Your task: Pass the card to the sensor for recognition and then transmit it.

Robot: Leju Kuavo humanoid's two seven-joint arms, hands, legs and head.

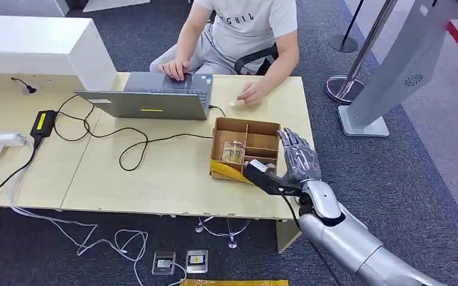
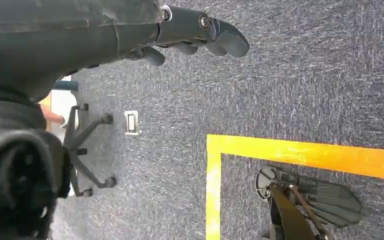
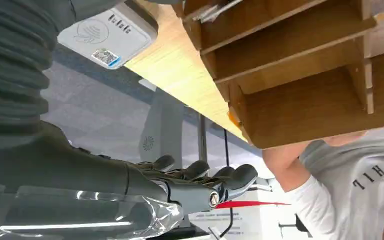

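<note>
Desk (image 1: 155,179) pale wood. Divided box (image 1: 245,128) at its 3 o'clock end: brown cardboard w/ yellow flap at front. Laptop (image 1: 149,104) grey, yellow sticker on lid. Cables black + white. Person's shirt (image 1: 247,24) light grey w/ dark lettering. Carpet (image 2: 290,75) dark grey-blue speckle, yellow tape line (image 2: 300,152). Right hand (image 1: 298,158) silver-grey; left hand (image 2: 190,30) dark grey. Sensor pad (image 3: 107,37) white w/ grey logo.

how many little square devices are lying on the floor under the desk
2, side by side on the carpet just in front of the desk: a grey one and one with a yellow label. Others may be hidden.
</note>
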